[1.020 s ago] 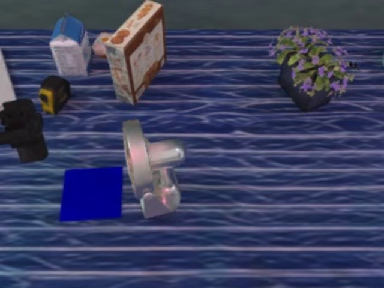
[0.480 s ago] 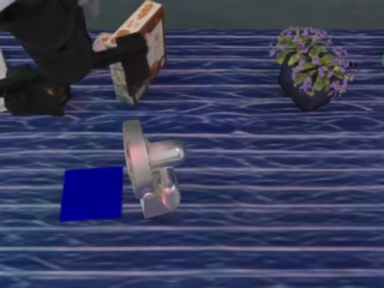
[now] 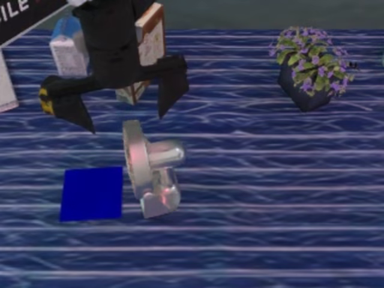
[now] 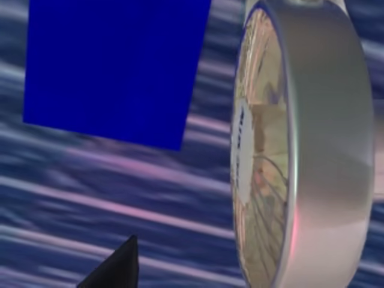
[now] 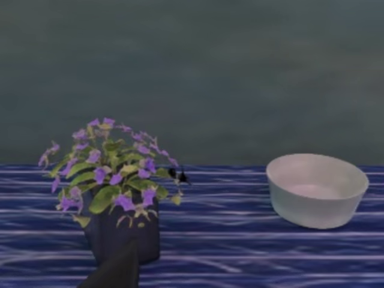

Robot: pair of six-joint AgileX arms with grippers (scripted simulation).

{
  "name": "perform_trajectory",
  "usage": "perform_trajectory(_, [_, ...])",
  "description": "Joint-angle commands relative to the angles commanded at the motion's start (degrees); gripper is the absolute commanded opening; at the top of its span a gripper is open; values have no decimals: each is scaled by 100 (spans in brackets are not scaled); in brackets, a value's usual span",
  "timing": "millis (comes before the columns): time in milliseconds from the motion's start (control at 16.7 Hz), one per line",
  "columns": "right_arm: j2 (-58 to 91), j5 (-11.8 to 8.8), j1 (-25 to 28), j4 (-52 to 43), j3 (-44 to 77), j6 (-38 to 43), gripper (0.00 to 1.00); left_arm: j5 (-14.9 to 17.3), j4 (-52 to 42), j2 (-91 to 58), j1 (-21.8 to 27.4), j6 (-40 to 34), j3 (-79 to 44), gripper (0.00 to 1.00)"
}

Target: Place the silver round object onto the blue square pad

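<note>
While the silver round object (image 3: pixel 150 171) lies beside the blue square pad (image 3: pixel 92 193), left gripper (image 3: pixel 126 114) jaws hang apart above it

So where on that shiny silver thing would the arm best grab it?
Probably the flat round disc of the silver round object, which stands on edge with its thin rim upward. Coming from above, the left gripper, its fingers spread wide, could close on the disc's two faces. The stubby cylinder and blocky end look bulkier and rounder, so likely harder to pinch.
</note>
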State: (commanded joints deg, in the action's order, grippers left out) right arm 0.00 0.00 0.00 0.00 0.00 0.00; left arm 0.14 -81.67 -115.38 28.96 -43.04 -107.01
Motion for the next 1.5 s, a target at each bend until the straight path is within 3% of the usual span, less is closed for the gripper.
perform_trajectory(300, [0, 0, 0, 0, 0, 0, 100, 1, 35, 12, -27, 11, 36, 100])
perform_trajectory(720, [0, 0, 0, 0, 0, 0, 100, 0, 1079, -1, -12, 12, 1073, 100])
perform_trajectory(960, [0, 0, 0, 0, 0, 0, 100, 0, 1131, -6, -10, 10, 1125, 100])
perform_trajectory(1500, [0, 0, 0, 0, 0, 0, 100, 0, 1131, -6, -10, 10, 1125, 32])
